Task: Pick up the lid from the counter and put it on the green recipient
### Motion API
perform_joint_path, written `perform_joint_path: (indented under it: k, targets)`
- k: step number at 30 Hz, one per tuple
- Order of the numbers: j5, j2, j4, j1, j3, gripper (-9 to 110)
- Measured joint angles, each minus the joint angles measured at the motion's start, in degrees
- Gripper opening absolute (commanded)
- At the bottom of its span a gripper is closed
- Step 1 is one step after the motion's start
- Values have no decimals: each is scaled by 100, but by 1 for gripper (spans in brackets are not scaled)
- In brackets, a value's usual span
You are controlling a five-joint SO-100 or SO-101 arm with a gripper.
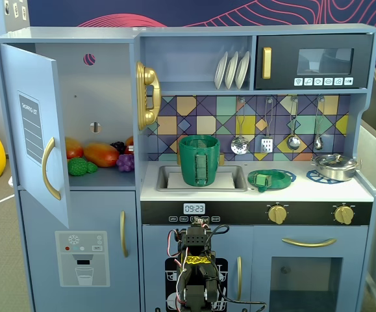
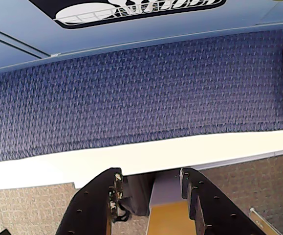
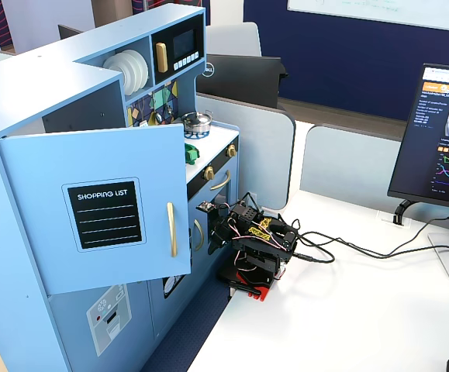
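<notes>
The lid (image 1: 271, 179), a flat round green disc, lies on the white counter to the right of the sink in a fixed view. The green recipient (image 1: 199, 160) stands upright in the sink with its ribbed handle panel facing front. In a fixed view from the side only a green edge of the lid (image 3: 191, 153) shows, and the open door hides the recipient. My arm (image 1: 197, 266) (image 3: 255, 246) sits folded low in front of the kitchen, well below the counter. In the wrist view my gripper (image 2: 151, 174) is open and empty, aimed down at blue carpet.
A steel pan (image 1: 335, 166) sits on the right burner. The fridge door (image 1: 35, 130) (image 3: 104, 209) hangs open at the left, with toy fruit (image 1: 100, 155) inside. Utensils (image 1: 265, 140) hang on the back wall. A monitor (image 3: 441, 139) and cables lie on the white table (image 3: 364, 310).
</notes>
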Motion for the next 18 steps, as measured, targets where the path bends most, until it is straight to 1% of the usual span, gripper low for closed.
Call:
perform_joint_path:
  k: [12,15,17,18]
  targets:
    - [-9,0,0,193,9,0]
    - [-281,0,-9,554,9,0]
    - [-229,-149,-229,932,-70,0]
    - [-220,-316,-554,1160,-202,3]
